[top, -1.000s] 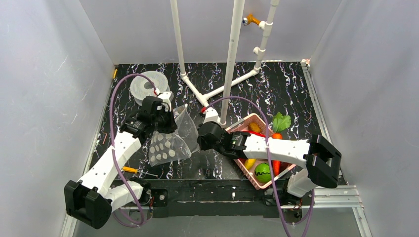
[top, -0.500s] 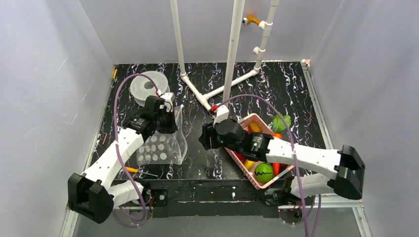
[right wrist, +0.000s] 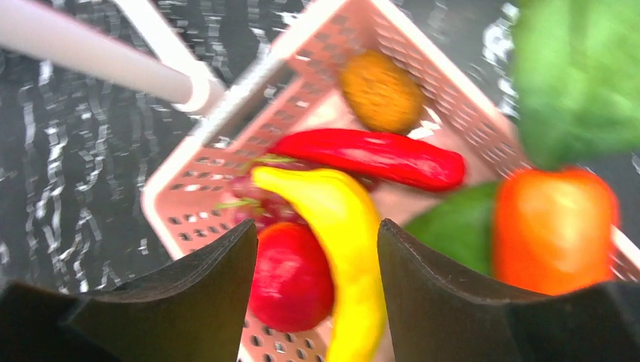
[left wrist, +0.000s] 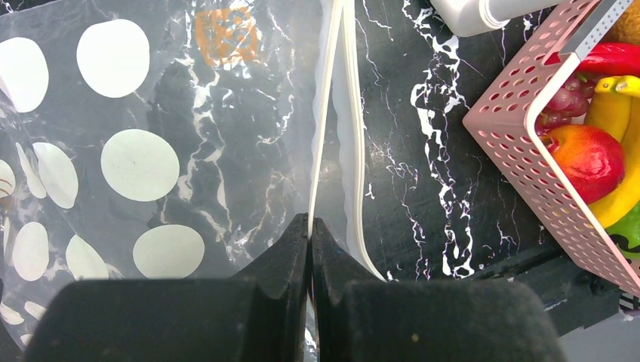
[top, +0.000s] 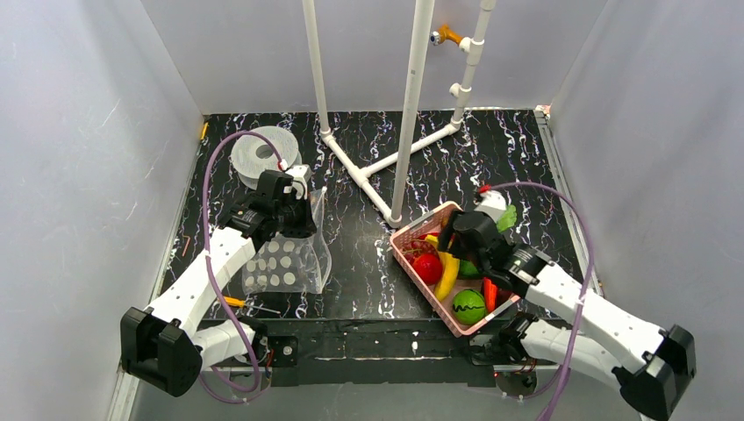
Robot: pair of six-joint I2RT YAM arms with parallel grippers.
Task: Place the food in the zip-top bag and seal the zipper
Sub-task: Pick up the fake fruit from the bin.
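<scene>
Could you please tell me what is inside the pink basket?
The pink basket holds a red round fruit, yellow banana, red chilli, purple grapes, brown piece and green ball. Anything beneath them or under the right arm is covered.

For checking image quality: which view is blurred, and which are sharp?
Right wrist view: motion-blurred, yellow plastic banana and pink slatted basket smeared. Left wrist view: sharp, the dotted clear plastic bag crisp. Top external view: sharp, evenly lit.
</scene>
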